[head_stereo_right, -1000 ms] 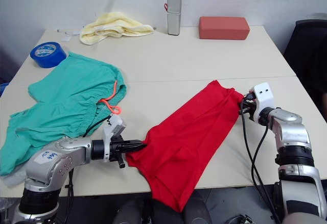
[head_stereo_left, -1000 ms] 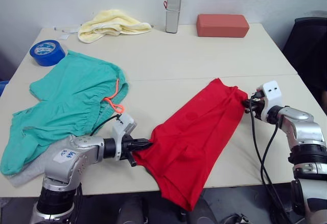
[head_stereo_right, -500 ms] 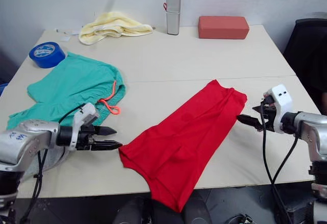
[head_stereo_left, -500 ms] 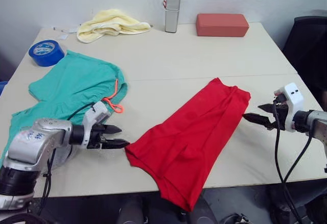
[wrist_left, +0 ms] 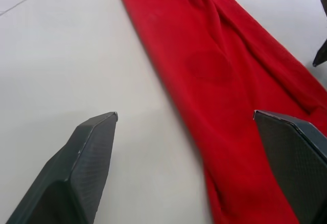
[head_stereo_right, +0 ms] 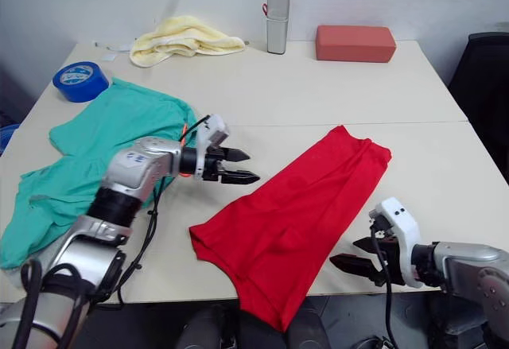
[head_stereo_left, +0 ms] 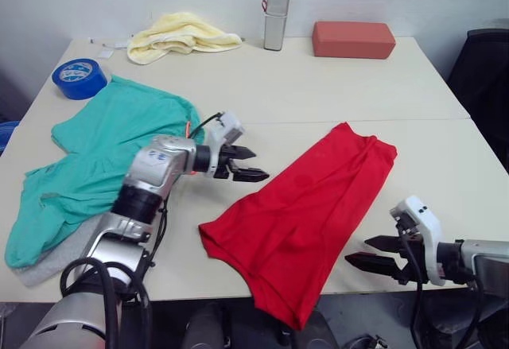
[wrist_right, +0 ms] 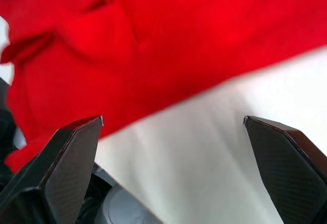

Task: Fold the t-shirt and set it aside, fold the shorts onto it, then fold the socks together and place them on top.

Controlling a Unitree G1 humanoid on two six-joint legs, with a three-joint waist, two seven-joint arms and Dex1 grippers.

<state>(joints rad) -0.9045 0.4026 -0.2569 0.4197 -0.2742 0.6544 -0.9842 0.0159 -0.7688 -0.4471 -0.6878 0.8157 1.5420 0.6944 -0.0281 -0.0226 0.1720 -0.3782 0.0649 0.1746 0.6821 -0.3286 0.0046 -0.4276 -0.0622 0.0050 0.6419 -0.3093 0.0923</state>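
1. Since a second ago both grippers have let go of the t-shirt [head_stereo_left: 306,210]; the left gripper [head_stereo_left: 248,164] has lifted away toward the far side of the table, the right gripper [head_stereo_left: 375,254] has risen slightly and moved back toward the near table edge.
2. Both grippers' fingers are spread, holding nothing.
3. The red t-shirt lies folded lengthwise, diagonal on the table [head_stereo_left: 334,87], its near end hanging over the edge.
4. The teal shorts [head_stereo_left: 103,154] lie crumpled to the left, over a grey sock [head_stereo_left: 48,261].
5. A yellow towel [head_stereo_left: 179,35], blue tape roll [head_stereo_left: 78,77] and red-brown block [head_stereo_left: 353,39] sit at the far side.
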